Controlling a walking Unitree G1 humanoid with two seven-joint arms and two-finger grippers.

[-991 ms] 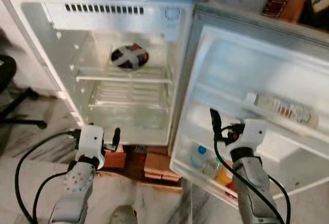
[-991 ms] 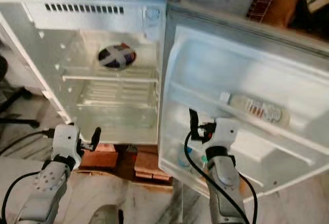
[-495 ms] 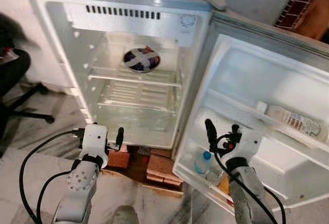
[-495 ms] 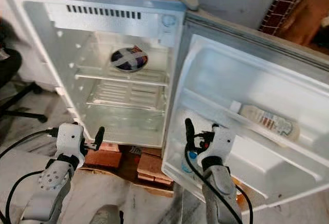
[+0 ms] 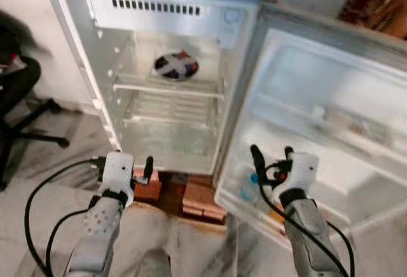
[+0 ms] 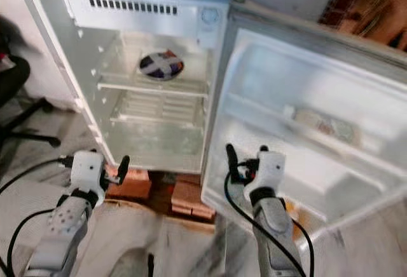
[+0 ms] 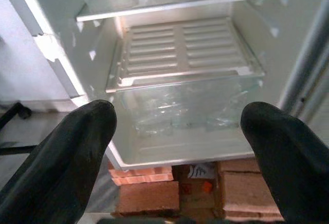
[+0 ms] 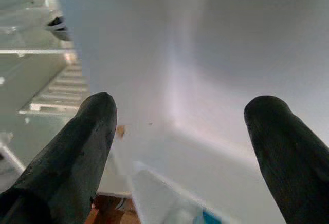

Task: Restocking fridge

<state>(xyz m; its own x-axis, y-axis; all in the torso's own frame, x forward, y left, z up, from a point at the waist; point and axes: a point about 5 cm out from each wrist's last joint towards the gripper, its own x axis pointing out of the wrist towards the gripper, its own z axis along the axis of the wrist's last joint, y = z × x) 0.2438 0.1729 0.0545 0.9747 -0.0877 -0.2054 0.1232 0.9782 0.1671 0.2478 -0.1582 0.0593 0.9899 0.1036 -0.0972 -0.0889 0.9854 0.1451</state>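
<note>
Marble floor [image 5: 38, 188], office chair [image 5: 16, 99] at the left; small fridge [image 5: 82, 54] stood open on bricks [image 5: 191, 197], apparently to raise it; a bowl [image 5: 176, 66] sat on the upper shelf, a bottle [image 5: 350, 123] lay in the door [image 5: 331, 80] rack, blurred. Left gripper [image 7: 177, 147] hung low before the cabinet, fingers spread wide, empty; right gripper [image 8: 182, 147] faced the door's lower bin, likewise wide, holding nothing. Against a second earlier the fridge sat farther right and more blurred, from camera movement; both arms held much the same pose.
</note>
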